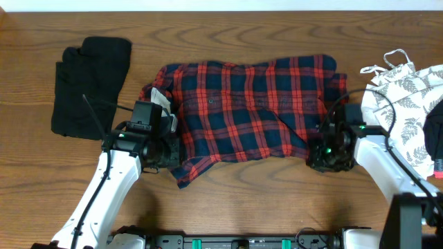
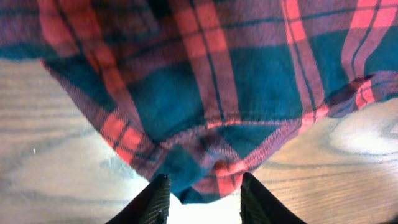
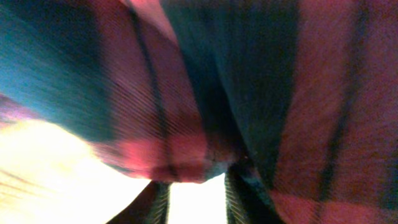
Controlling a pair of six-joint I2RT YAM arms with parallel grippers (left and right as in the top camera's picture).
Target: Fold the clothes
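Three garments lie across my wood-grain surface (image 1: 242, 207), which is brown with wide swirling grain. Farthest left is a black garment (image 1: 90, 86), folded into a rough block and lying flat, apart from everything else.

Next comes my left tool (image 2: 202, 186), low at the near-left corner of the plaid shirt (image 1: 249, 104). In the left wrist view its two fingers (image 2: 157, 199) stand apart with bright surface showing in the gap. The shirt's hem lies on the surface below the tips and is not pinched.

The shirt is red and navy. It is spread, rumpled, across the middle of the surface, with its collar end to the left. A white neck label (image 1: 160, 97) shows there, just beyond my left wrist, and any writing on it is too small to read. One corner of the shirt trails toward the near edge, beside my left arm.

My right tool (image 3: 196, 196) sits at the shirt's near-right corner. The right wrist view is blurred, yet its fingers (image 3: 236, 199) are plainly apart with a strip of light between them. Plaid cloth fills the view beyond them.

At the far right lies a white leaf-print garment (image 1: 408, 90), near the shirt but not touching it. A thin strap loops out on its far side.

Beyond the surface's far edge runs a pale strip, and along its near edge a dark rail (image 1: 242, 242) with green pieces.
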